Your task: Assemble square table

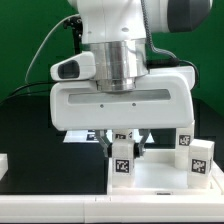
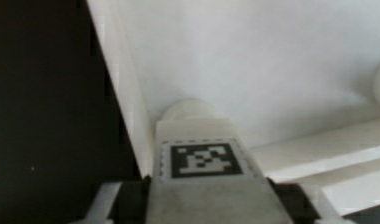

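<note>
The white square tabletop (image 1: 158, 186) lies flat at the front of the black table. One white leg (image 1: 122, 166) with a black-and-white tag stands upright on it near the corner at the exterior view's left. My gripper (image 1: 122, 148) comes down from above with a finger on each side of the leg's upper part. In the wrist view the tagged leg (image 2: 205, 158) fills the space between my fingers (image 2: 119, 202), and the gripper (image 2: 201, 204) is shut on it. The tabletop (image 2: 258, 60) spreads out behind the leg.
Two more tagged white legs (image 1: 199, 162) (image 1: 184, 140) stand at the exterior view's right side of the tabletop. A small white part (image 1: 3, 163) shows at the left edge. The black table surface (image 2: 45, 100) borders the tabletop. A green backdrop stands behind.
</note>
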